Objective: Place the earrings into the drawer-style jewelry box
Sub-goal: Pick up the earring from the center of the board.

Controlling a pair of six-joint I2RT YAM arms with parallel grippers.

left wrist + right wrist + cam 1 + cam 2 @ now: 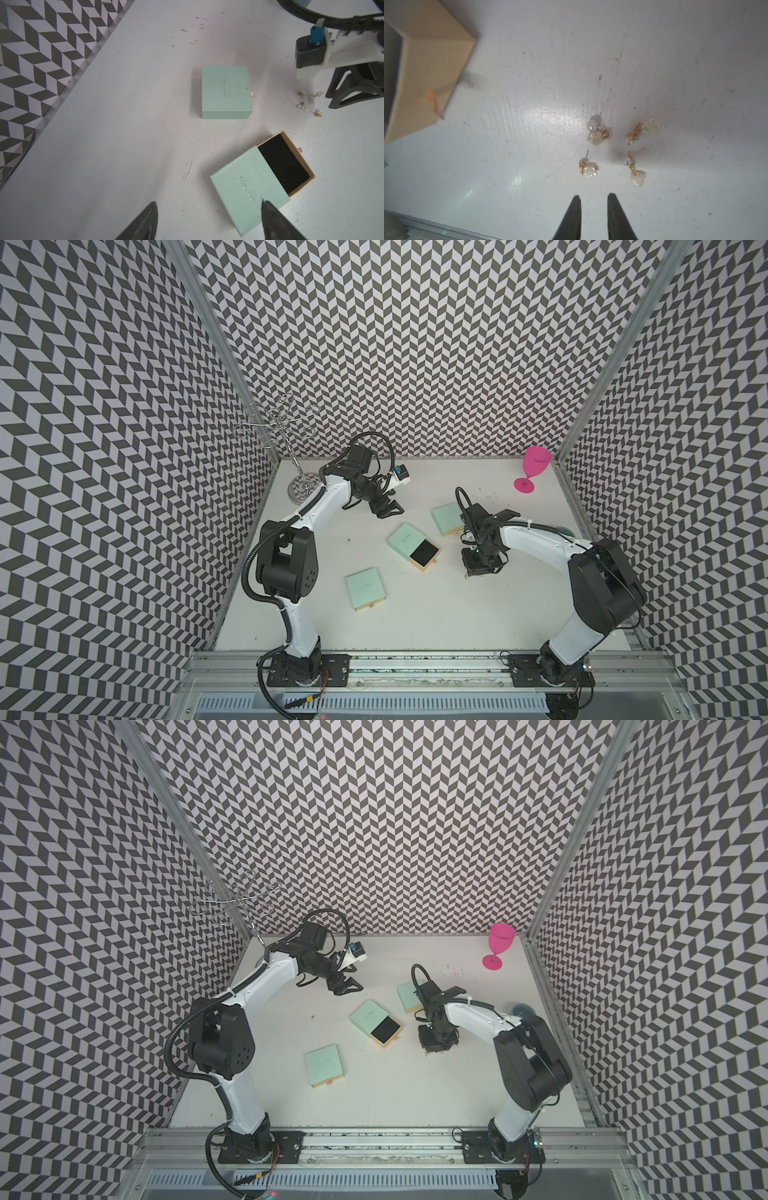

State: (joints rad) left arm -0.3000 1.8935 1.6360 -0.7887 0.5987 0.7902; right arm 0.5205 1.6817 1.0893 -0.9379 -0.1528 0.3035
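The drawer-style jewelry box (406,540) lies mid-table with a mint sleeve. Its tan drawer (424,556) is pulled out and shows a black lining (284,164). Several earrings (598,133) with pale beads and gold wires lie loose on the white table, right of the drawer (431,68). My right gripper (594,196) points down just short of the earrings, open by a narrow gap with nothing in it. My left gripper (208,202) hangs open and empty behind the box (249,187), apart from it in both top views. The earrings (309,101) also show in the left wrist view, beside the right gripper (329,101).
Two closed mint boxes lie on the table, one at the front left (368,588) and one behind the right wrist (446,519). A pink goblet (534,468) stands at the back right. A wire stand (303,489) stands at the back left corner.
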